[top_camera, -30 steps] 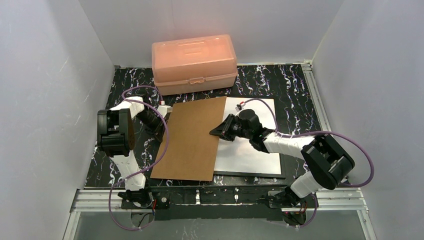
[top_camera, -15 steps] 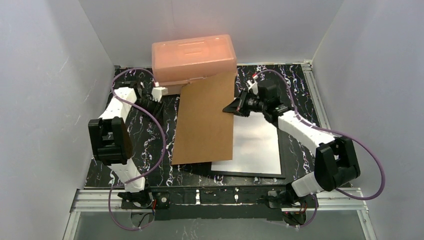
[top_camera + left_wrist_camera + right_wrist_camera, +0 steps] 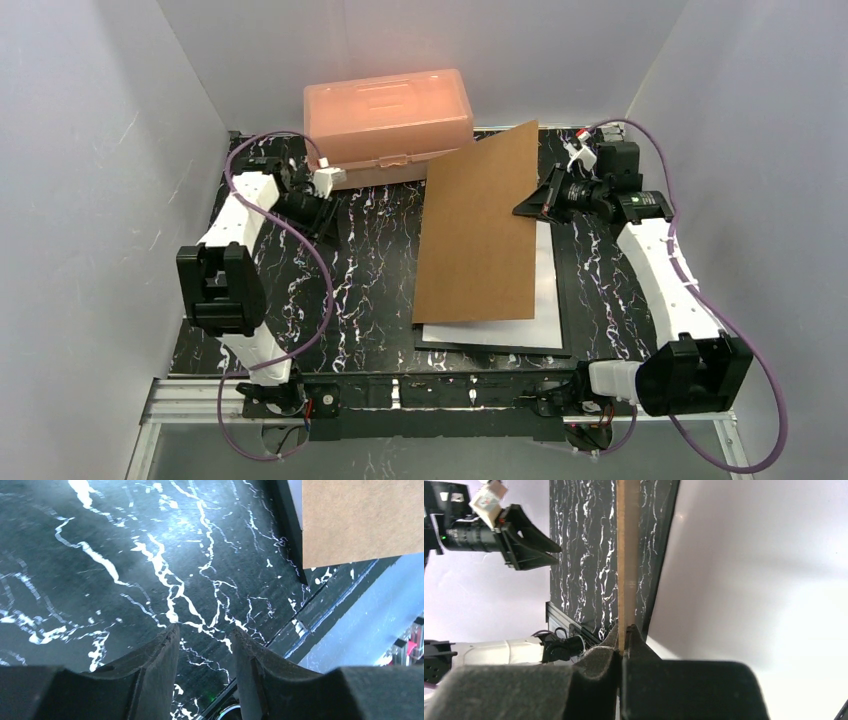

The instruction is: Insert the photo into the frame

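Observation:
The black frame (image 3: pixel 566 300) lies flat at the right of the table, with a white sheet (image 3: pixel 545 270) lying in it. I cannot tell whether this sheet is the photo's white back; no cat print shows. My right gripper (image 3: pixel 528 208) is shut on the right edge of the brown backing board (image 3: pixel 478 235) and holds it tilted up over the frame. In the right wrist view the pads (image 3: pixel 610 645) pinch the board's thin edge (image 3: pixel 626 555) beside the white sheet (image 3: pixel 749 580). My left gripper (image 3: pixel 335 222) is open and empty above the bare table (image 3: pixel 150 540).
A peach plastic box (image 3: pixel 388 125) stands at the back of the table, close to the board's far corner. The board's near corner (image 3: pixel 360 520) and the frame's edge (image 3: pixel 290 525) show in the left wrist view. White walls enclose the table on three sides.
My right gripper has lifted the brown board off the table's middle and swung it right and back, over the frame. My left gripper has drawn back toward the far left.

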`<state>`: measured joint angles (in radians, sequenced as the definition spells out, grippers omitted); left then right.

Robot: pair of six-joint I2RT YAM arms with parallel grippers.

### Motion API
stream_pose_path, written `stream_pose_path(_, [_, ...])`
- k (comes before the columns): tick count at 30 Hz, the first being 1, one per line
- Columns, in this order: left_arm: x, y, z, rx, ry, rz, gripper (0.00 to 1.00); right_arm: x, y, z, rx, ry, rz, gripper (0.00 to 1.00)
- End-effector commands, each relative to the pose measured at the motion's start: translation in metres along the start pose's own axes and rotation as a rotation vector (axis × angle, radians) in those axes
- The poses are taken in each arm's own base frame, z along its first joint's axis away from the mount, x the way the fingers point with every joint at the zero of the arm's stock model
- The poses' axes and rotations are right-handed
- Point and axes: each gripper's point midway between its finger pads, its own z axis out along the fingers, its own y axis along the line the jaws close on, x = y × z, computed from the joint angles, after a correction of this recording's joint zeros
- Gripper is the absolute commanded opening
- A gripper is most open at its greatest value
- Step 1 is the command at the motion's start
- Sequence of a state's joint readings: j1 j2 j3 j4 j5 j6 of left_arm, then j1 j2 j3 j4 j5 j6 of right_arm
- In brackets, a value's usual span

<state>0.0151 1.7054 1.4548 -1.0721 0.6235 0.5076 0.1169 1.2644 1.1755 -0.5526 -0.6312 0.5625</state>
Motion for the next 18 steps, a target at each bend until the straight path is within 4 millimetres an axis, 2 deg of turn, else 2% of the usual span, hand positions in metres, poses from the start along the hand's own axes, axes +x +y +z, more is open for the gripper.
stream_pose_path(1, [0.001, -0.03, 0.016, 0.078, 0.04, 0.022, 0.4, -0.001, 0.035, -0.036, -0.051, -0.017, -0.144, 0.01])
stream_pose_path(5, [-0.004, -0.045, 0.023, 0.115, 0.053, 0.049, 0.4, 0.004, 0.034, -0.044, -0.039, -0.023, -0.158, 0.01])
stream_pose_path(11, [-0.004, -0.062, 0.041, 0.136, 0.109, 0.101, 0.39, 0.015, 0.016, -0.047, 0.022, -0.019, -0.134, 0.01])
stream_pose_path(18, [-0.006, -0.065, 0.048, 0.134, 0.115, 0.11, 0.38, 0.01, 0.013, -0.046, -0.002, -0.023, -0.117, 0.01])
